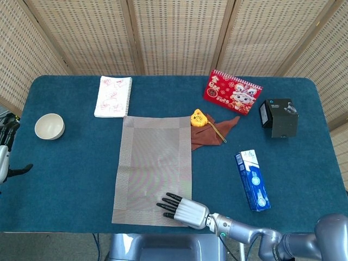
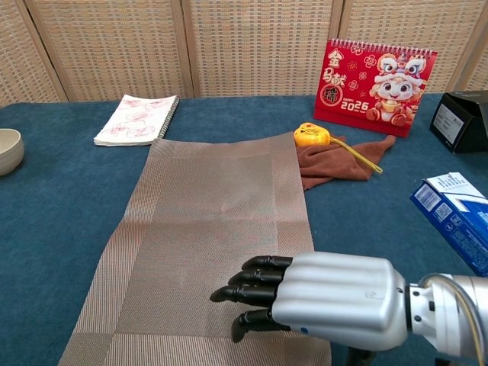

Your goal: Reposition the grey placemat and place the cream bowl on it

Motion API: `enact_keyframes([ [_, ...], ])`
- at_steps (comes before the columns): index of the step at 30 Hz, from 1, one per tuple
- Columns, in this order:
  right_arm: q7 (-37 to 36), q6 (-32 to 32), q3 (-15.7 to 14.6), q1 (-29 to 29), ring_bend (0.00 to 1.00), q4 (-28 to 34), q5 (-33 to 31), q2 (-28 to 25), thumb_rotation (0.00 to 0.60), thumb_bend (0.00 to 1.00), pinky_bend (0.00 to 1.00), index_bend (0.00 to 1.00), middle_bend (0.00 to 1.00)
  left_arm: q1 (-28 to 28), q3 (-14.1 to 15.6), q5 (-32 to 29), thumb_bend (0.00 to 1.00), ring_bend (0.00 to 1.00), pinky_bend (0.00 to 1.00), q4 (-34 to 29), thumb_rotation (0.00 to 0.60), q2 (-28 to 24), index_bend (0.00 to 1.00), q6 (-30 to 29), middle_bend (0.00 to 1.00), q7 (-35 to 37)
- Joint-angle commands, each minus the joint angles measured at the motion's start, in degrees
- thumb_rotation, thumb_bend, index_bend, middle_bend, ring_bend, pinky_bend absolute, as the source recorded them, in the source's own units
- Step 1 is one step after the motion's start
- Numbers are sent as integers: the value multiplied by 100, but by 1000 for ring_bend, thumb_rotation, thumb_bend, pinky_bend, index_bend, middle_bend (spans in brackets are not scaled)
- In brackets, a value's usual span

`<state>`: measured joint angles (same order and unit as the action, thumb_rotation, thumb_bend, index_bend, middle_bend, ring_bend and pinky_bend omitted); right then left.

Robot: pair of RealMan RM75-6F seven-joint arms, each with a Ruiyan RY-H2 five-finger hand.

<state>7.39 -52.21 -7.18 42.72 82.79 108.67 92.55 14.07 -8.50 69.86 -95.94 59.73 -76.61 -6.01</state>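
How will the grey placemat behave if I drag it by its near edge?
The grey placemat looks thin and woven, with fold creases, so probably floppy. It lies flat on blue cloth, so it may bunch rather than slide. The right hand over its near end could pin it.

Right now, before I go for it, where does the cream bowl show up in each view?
Head view: the cream bowl sits at far left of the table, left of the grey placemat.
Chest view: it is cut off at the left edge, only partly visible.
Shared landmark: the spiral notebook, which lies to the right of the bowl and farther back in both views.
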Motion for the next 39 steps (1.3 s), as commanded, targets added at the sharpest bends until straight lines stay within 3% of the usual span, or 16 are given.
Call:
enact_keyframes([
  [1, 61, -5, 34, 20, 0, -48, -42, 53, 600, 21, 0, 260, 0, 0, -7, -5, 0, 0, 0, 3, 600, -2, 0, 8, 0, 7],
  [5, 95, -7, 78, 40, 0, -122, -116, 118, 600, 121, 0, 265, 0, -2, -13, -3, 0, 0, 0, 4, 600, -6, 0, 16, 0, 14],
  [10, 59, -59, 121, 64, 0, -158, -210, 138, 600, 391, 0, 292, 0, -4, -23, -4, 0, 0, 0, 4, 600, -17, 0, 36, 0, 44],
  [15, -4, -180, 102, 81, 0, -143, -189, 94, 600, 672, 0, 419, 0, -1, -29, -4, 0, 0, 0, 5, 600, -23, 0, 61, 0, 64],
  [17, -26, -252, 87, 83, 0, -179, -148, 94, 600, 730, 0, 460, 0, -2, -28, 1, 0, 0, 0, -1, 600, -23, 0, 63, 0, 63],
  [23, -192, -486, -21, 102, 0, -349, -10, 97, 600, 758, 0, 621, 0, -15, -27, 40, 0, 0, 0, -27, 600, -33, 0, 43, 0, 67],
  [29, -214, -732, -143, 64, 0, -469, 129, 20, 600, 755, 0, 666, 0, -25, -23, 56, 0, 0, 0, -16, 600, -50, 0, 62, 0, 122],
  [39, 157, -1368, -632, 42, 0, -836, 800, -1185, 600, 742, 0, 673, 0, -36, -5, 77, 0, 0, 0, -15, 600, -41, 0, 82, 0, 125],
])
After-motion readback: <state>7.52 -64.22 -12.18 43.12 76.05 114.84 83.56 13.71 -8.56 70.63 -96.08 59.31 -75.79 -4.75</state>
